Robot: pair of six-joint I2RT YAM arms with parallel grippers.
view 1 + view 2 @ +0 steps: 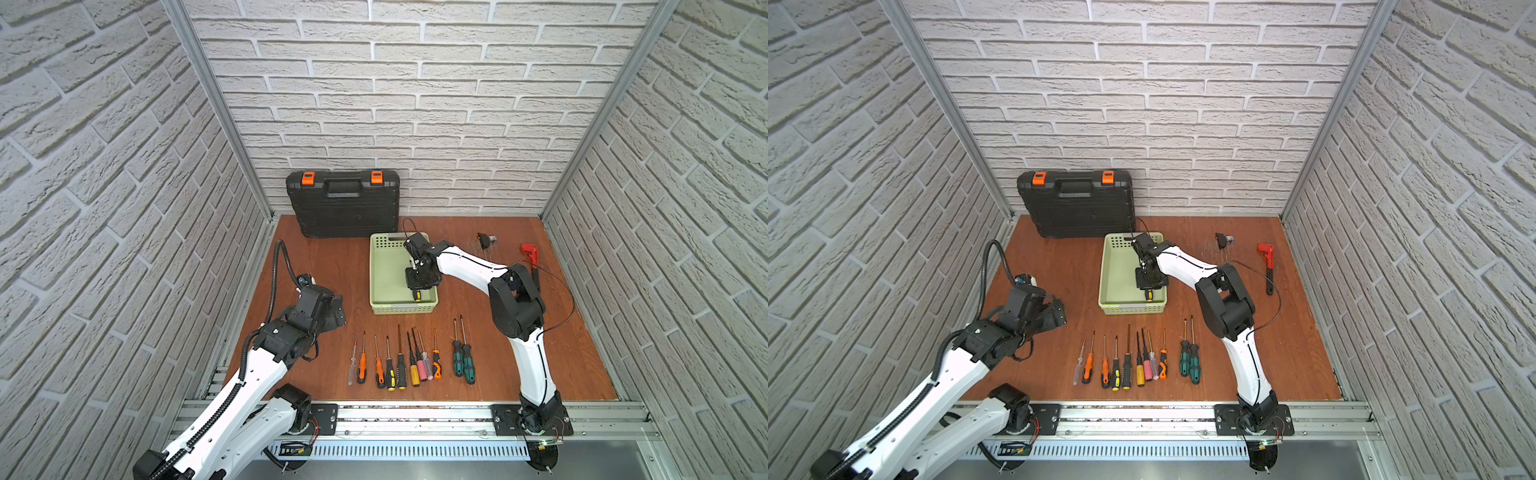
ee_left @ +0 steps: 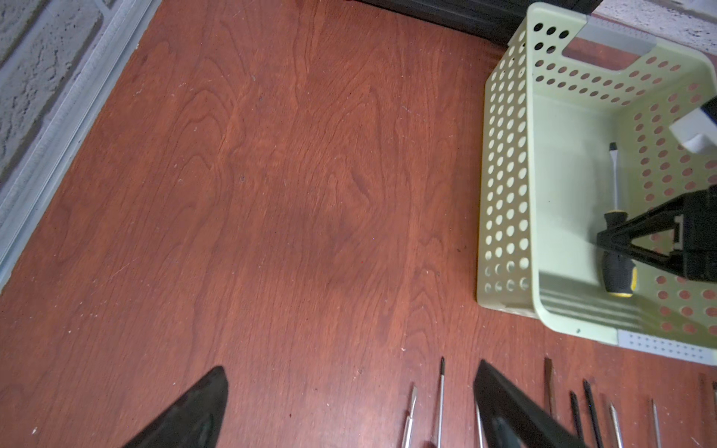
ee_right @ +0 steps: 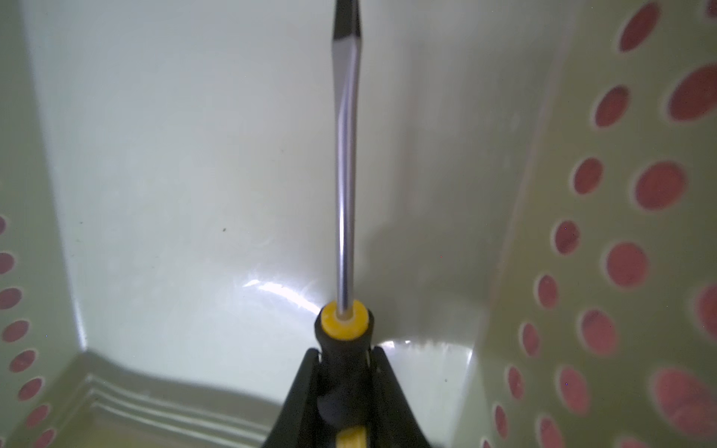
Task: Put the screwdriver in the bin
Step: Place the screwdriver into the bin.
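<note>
Left wrist view, screwdriver (image 2: pixel 615 218) lengthwise in bin (image 2: pixel 543 201), top views handle only

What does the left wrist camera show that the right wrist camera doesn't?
Only the left wrist view shows the wooden table, the tips of the row of screwdrivers, the open left pincer and the bin's outside wall. Only the right wrist view shows the yellow collar at the shaft's base. Both show the right pincer shut on the black-and-yellow screwdriver inside the bin.
</note>
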